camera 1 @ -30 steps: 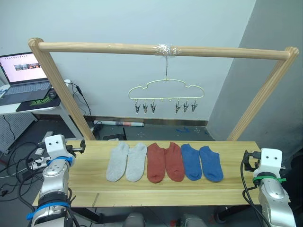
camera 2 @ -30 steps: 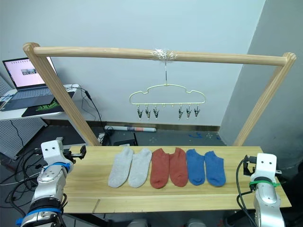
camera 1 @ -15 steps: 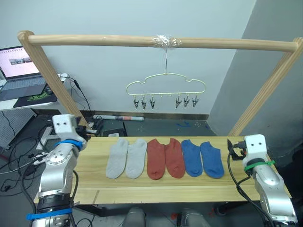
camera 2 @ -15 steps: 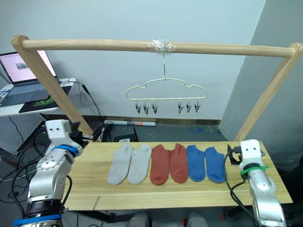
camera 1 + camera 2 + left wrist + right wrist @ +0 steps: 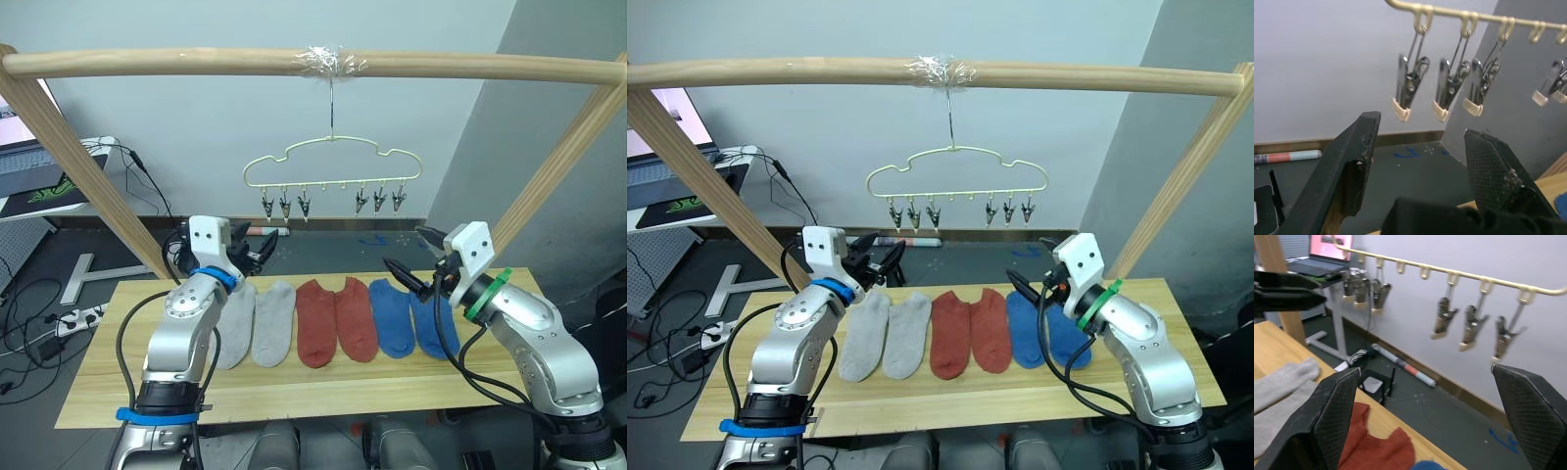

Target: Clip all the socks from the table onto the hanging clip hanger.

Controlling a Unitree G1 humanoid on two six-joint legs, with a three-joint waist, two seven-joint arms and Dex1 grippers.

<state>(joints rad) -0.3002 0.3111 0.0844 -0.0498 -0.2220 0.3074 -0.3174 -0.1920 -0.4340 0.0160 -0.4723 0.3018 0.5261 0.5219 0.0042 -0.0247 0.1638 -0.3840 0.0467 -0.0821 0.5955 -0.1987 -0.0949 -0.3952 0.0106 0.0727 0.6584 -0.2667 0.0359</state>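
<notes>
Left gripper [image 5: 257, 247] fingers spread, holding nothing, raised over grey socks [image 5: 253, 322]; right gripper [image 5: 412, 266] fingers spread, empty, above blue socks [image 5: 413, 317]

Six socks flat in row on worktop [image 5: 88, 392], red pair [image 5: 336, 320] mid

Likely light, limp; pinch cuff edge

Clip hanger [image 5: 331, 173] above, clips bare

Thick round wooden bar [image 5: 313, 64] overhead on 2 slanted wooden posts [image 5: 59, 157]. Open laptop [image 5: 656, 147] on white desk, far left. Cables [image 5: 39, 313] on floor.
</notes>
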